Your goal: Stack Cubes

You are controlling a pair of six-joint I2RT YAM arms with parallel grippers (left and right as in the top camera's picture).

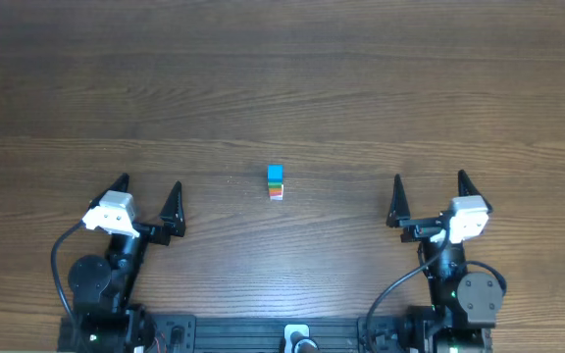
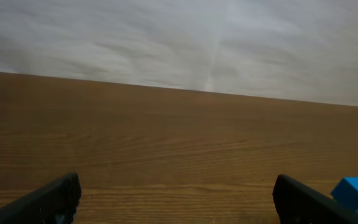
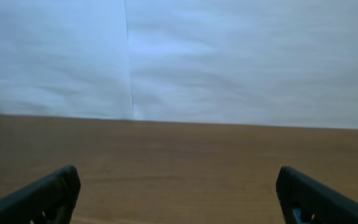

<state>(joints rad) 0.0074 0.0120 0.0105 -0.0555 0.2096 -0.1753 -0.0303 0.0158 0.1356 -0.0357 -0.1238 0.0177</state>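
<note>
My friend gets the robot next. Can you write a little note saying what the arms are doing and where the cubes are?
Left gripper: jaws open, holding nothing, near its base.
Right gripper: the same, jaws open and empty, near its base.
Cubes: one stack stands on the wooden table between the two arms, with the blue cube on top and green and orange-red edges showing below it.
Done: the cubes look stacked, and neither gripper touches them.
Left: probably only checking that the stack stands straight.
</note>
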